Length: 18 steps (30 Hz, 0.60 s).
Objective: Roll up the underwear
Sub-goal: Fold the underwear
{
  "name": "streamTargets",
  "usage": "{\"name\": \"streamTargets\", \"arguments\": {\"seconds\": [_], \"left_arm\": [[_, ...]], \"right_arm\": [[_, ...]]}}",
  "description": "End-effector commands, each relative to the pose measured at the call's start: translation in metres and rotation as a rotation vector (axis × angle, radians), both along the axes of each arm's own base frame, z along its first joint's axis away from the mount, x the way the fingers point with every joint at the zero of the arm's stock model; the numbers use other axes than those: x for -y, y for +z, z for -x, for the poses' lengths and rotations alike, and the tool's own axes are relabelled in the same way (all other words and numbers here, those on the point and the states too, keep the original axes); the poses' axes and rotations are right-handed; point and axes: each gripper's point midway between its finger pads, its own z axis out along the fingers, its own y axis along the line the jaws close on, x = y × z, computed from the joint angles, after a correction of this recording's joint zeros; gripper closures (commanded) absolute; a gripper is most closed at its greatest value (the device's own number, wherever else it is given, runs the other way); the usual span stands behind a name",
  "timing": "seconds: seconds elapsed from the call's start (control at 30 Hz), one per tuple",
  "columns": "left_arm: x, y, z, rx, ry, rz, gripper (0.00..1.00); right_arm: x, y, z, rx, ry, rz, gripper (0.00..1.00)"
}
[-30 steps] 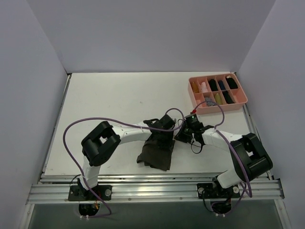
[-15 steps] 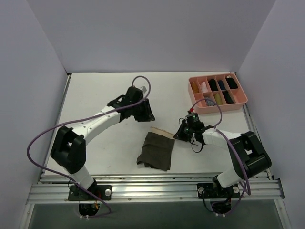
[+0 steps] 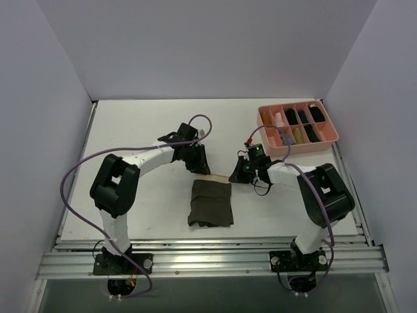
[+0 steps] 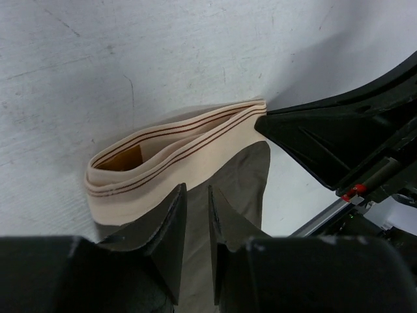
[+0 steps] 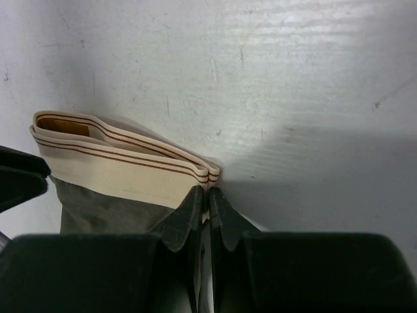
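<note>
Lying flat toward 6 o'clock on the white counter point(image 3: 143, 130), dark olive-brown cloth underwear point(image 3: 210, 203) has its tan waistband point(image 4: 176, 147) pinched at 3 o'clock by the right gripper point(image 5: 206, 194), hold of the left gripper point(image 4: 195, 192) at 9 o'clock unclear, likely squaring it for rolling.

The left hand point(image 4: 197, 193) hovers above the underwear point(image 4: 244, 179) near its beige waistband; the right hand point(image 4: 272, 124) meets the waistband's end on the white tabletop point(image 4: 130, 52).

Pink tray point(image 3: 303, 148) far-R on white table point(image 3: 143, 124), rolls inside.
</note>
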Motion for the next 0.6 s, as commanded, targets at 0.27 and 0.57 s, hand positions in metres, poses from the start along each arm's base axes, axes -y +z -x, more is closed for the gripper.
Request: {"name": "streamTargets", "arguments": {"seconds": [0.27,0.57], "left_arm": [[-0.008,-0.066,-0.003,-0.077,0.041,-0.02,0.73],[-0.007,-0.002,-0.028,0.074,0.06,-0.011,0.71]], "right_arm": [[0.009,-0.028,0.001,-0.11,0.07,0.089,0.99],[0.005,-0.005,-0.013,-0.084,0.102,0.098,0.78]]}}
